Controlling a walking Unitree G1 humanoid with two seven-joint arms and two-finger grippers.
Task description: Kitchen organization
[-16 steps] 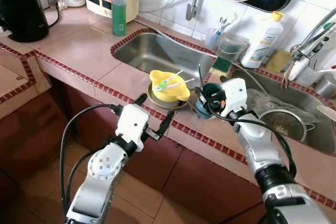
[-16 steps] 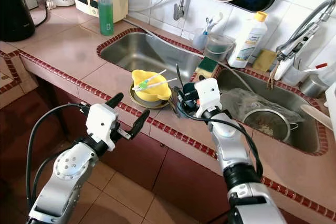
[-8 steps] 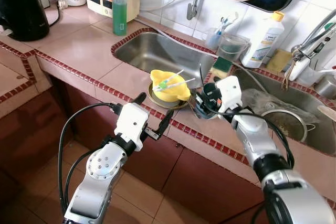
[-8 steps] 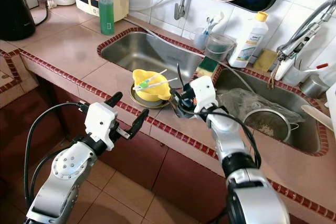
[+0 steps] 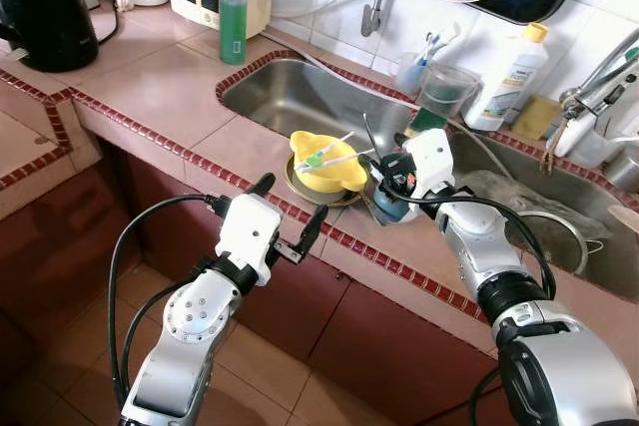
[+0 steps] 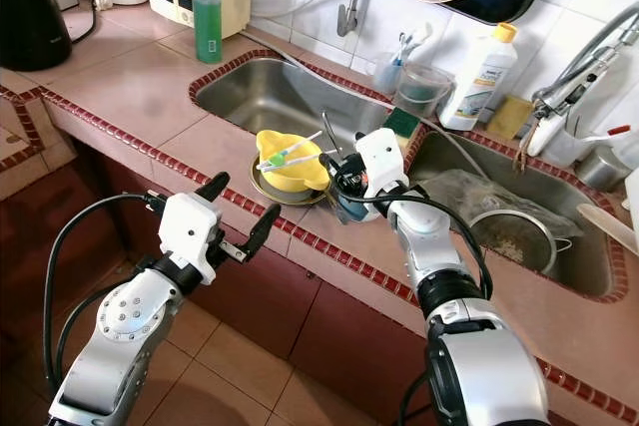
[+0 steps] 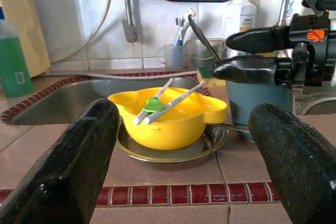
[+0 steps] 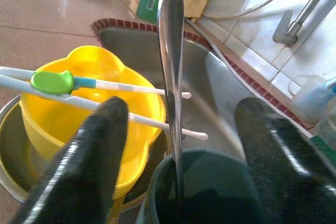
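Observation:
A yellow bowl (image 5: 324, 164) holding green-hinged training chopsticks (image 8: 52, 82) sits on a small metal plate (image 7: 210, 142) on the counter, in front of the sink. Right beside it stands a teal cup (image 5: 392, 210) with a metal spoon handle (image 8: 171, 51) sticking up out of it. My right gripper (image 5: 384, 175) is open just above the cup's rim. One finger is on each side and the spoon handle stands between them, untouched. My left gripper (image 5: 292, 199) is open and holds nothing. It hovers in front of the counter's edge and points at the bowl.
A steel sink (image 5: 300, 97) lies behind the bowl. A second basin (image 5: 599, 266) with a strainer is to the right. A green bottle (image 5: 233, 12), a black kettle (image 5: 40, 2), a toothbrush cup (image 5: 409, 72) and a white bottle (image 5: 509, 67) line the back. The red-tiled counter edge (image 5: 180, 162) runs in front.
My right gripper has moved left and forward over the cup, so the spoon handle now stands between its fingers. The left arm has held still, and the camera shifted slightly.

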